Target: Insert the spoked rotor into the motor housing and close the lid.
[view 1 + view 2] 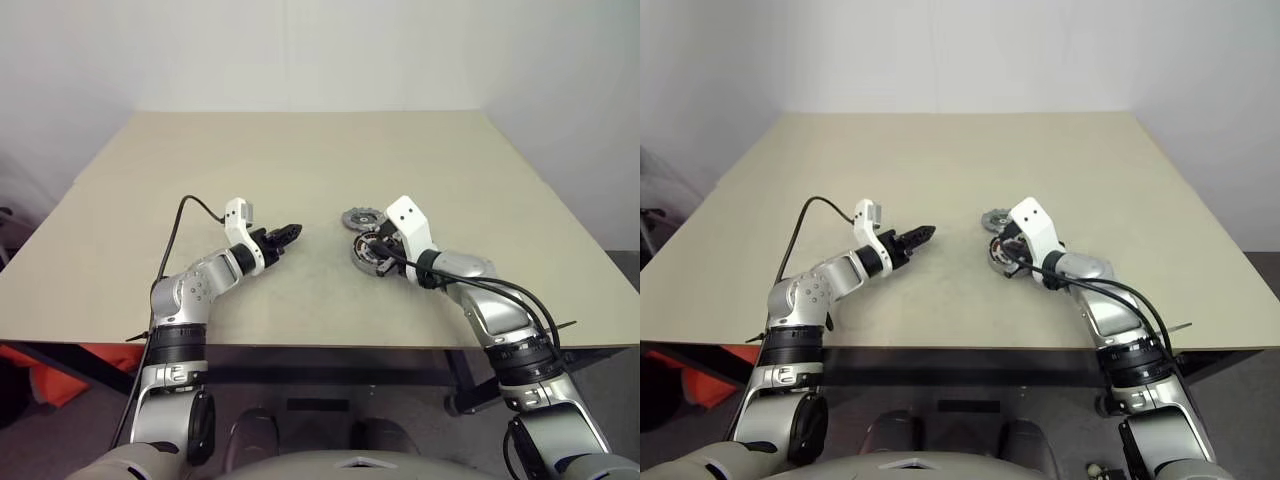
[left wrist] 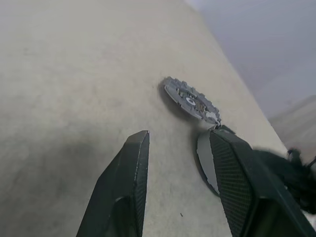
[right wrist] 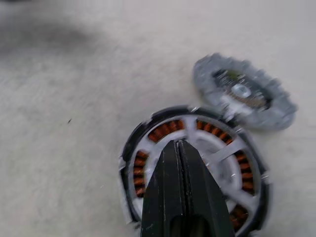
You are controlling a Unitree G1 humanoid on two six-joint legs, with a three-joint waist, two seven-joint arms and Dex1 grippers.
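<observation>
Copper windings show through the spoked rotor (image 3: 197, 153), which appears already seated in the motor housing (image 1: 368, 252) near the worktop (image 1: 300, 160) centre. The lid (image 3: 244, 91) lies just beside it, toward the far edge. Right gripper (image 3: 178, 148), fingers pressed together, hovers over the rotor; left gripper (image 2: 180, 148) stands half-parted, empty. The lid is probably rigid, light metal; take it across its notched rim.
</observation>
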